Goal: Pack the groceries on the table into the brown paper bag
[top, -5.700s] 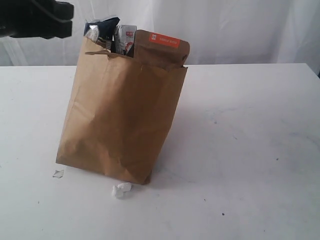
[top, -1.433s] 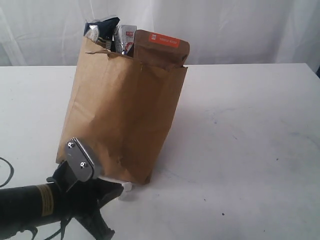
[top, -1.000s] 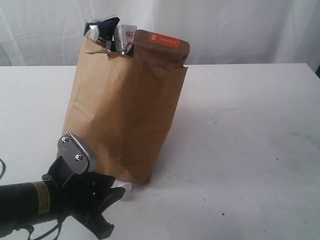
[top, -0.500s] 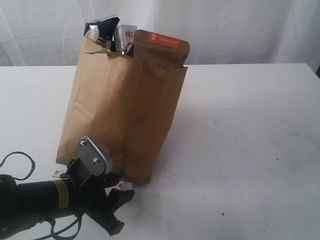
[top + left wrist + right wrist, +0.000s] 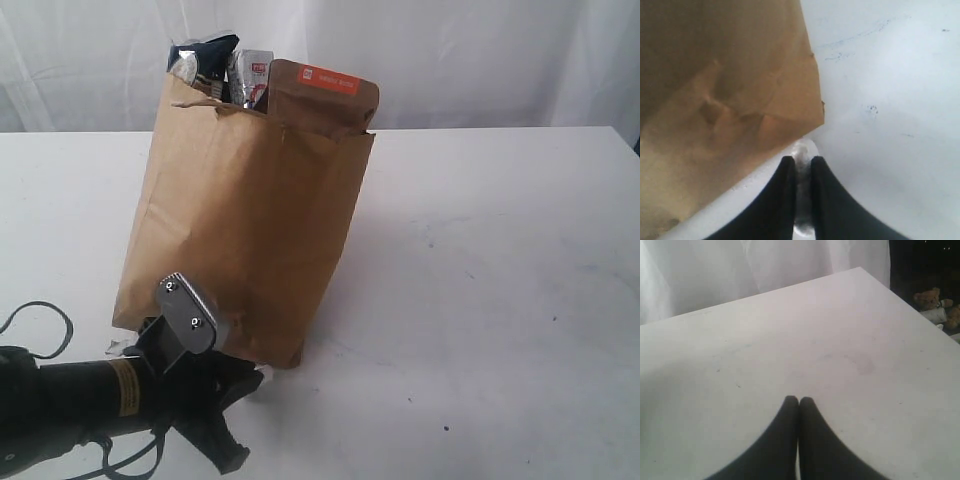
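Observation:
The brown paper bag (image 5: 250, 230) stands leaning on the white table (image 5: 480, 280). Groceries stick out of its top: an orange-labelled brown pouch (image 5: 322, 95), a dark packet (image 5: 200, 55) and a small carton (image 5: 250, 75). My left gripper (image 5: 250, 380) is low at the bag's front bottom corner. In the left wrist view the bag (image 5: 725, 80) fills one side, and the left gripper (image 5: 801, 161) is closing on a small white pebble-like bit (image 5: 802, 150) resting on the table. My right gripper (image 5: 799, 400) is shut with nothing in it, over bare table (image 5: 790, 330).
A white curtain (image 5: 480, 60) hangs behind the table. Another white scrap (image 5: 112, 347) lies at the bag's left bottom corner. A black cable (image 5: 35, 320) loops beside the left arm. Beyond the table's edge sits a teddy bear (image 5: 932, 297).
The left arm came down from up left of the bag to its front bottom corner. In the last half second its fingers have been closing on the white bit. The bag and the right gripper have not moved.

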Robot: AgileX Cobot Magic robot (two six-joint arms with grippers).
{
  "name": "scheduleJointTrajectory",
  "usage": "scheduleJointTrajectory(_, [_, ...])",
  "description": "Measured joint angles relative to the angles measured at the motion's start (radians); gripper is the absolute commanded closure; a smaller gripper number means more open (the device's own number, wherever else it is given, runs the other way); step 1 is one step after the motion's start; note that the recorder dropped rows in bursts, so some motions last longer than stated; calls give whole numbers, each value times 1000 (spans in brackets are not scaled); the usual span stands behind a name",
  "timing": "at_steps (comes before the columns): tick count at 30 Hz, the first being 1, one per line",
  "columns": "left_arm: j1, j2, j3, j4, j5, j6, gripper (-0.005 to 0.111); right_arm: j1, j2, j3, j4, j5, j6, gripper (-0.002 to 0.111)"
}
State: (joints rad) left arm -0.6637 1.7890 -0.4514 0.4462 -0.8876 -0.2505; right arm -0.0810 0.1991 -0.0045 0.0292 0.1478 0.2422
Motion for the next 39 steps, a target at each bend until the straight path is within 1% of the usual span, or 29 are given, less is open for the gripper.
scheduleJointTrajectory(4, [0, -18, 0, 4, -13, -20, 107, 0, 0, 0, 0, 0, 0, 108])
scheduleJointTrajectory(12, [0, -170, 0, 6, -25, -115, 107, 0, 0, 0, 0, 0, 0, 108])
scheduleJointTrajectory(20, [0, -247, 10, 6, 36, -206, 107, 0, 0, 0, 0, 0, 0, 108])
scheduleJointTrajectory(25, [0, -334, 66, -5, -26, -295, 107, 0, 0, 0, 0, 0, 0, 108])
scheduleJointTrajectory(30, [0, -501, 84, -47, -99, -340, 107, 0, 0, 0, 0, 0, 0, 108])
scheduleJointTrajectory(32, [0, -562, 84, -76, -145, -331, 107, 0, 0, 0, 0, 0, 0, 108])
scheduleJointTrajectory(34, [0, -634, 84, -130, -188, -287, 107, 0, 0, 0, 0, 0, 0, 108])
scheduleJointTrajectory(37, [0, -712, 84, -266, -218, -161, 107, 0, 0, 0, 0, 0, 0, 108])
scheduleJointTrajectory(39, [0, -723, 70, -370, -216, -74, 107, 0, 0, 0, 0, 0, 0, 108])
